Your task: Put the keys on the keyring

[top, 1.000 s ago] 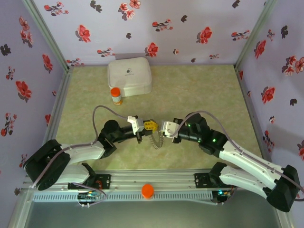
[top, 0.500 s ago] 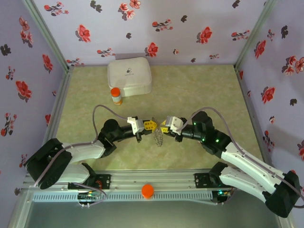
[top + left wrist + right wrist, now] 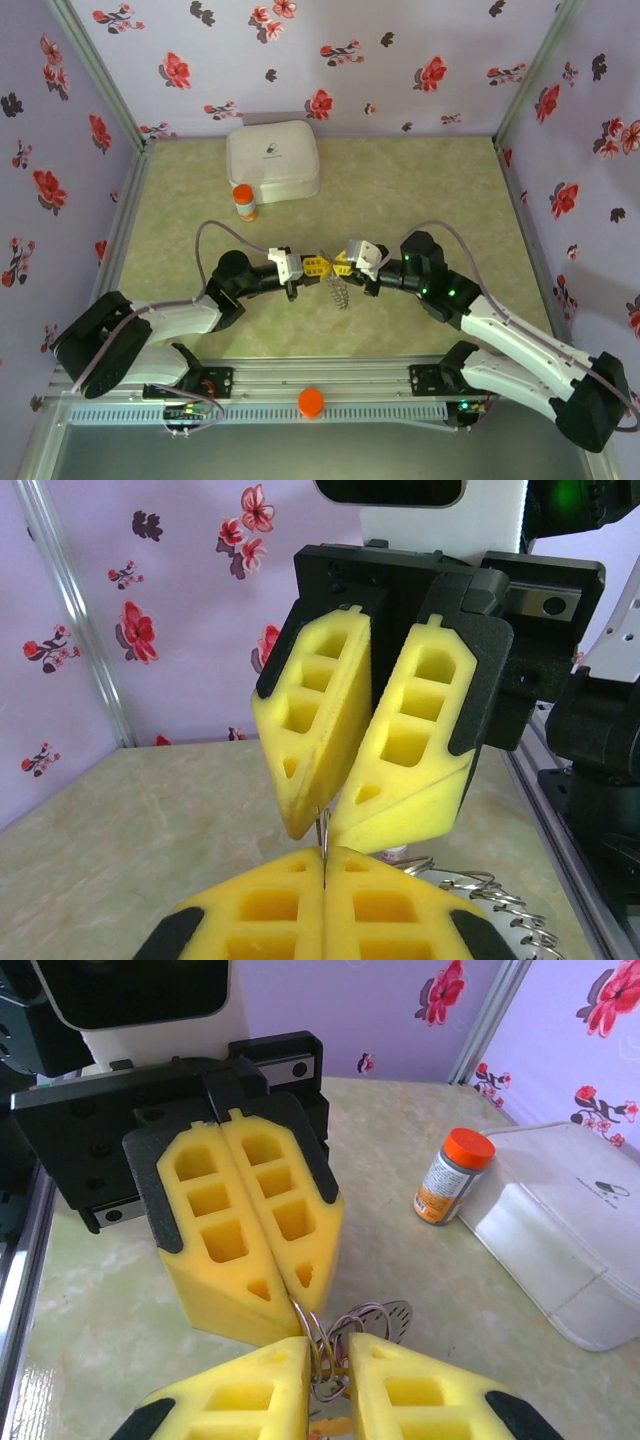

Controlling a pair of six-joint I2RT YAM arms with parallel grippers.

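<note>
My left gripper (image 3: 320,266) and right gripper (image 3: 344,266) meet tip to tip above the middle of the floor. In the left wrist view my left gripper (image 3: 324,852) is shut on a thin wire loop, with the right gripper (image 3: 322,832) right above it. The silvery, toothed keyring (image 3: 339,291) hangs limp below the tips, and its beaded edge (image 3: 490,905) lies lower right. In the right wrist view my right gripper (image 3: 330,1348) is part open around a bunch of wire loops. A key's brassy head (image 3: 331,1426) and a bit of red lie in that gap. The left gripper (image 3: 295,1300) clamps the same loops from the other side.
An orange-capped bottle (image 3: 244,203) (image 3: 452,1175) stands behind the left arm, beside a white zip case (image 3: 272,160) (image 3: 560,1250) at the back. An orange cap (image 3: 311,402) sits on the front rail. Floral walls close in the tan floor (image 3: 420,190) on three sides.
My right gripper has risen a little and turned, and its tips meet the left gripper's. The hanging keyring has shifted slightly right and now hangs narrower below the tips.
</note>
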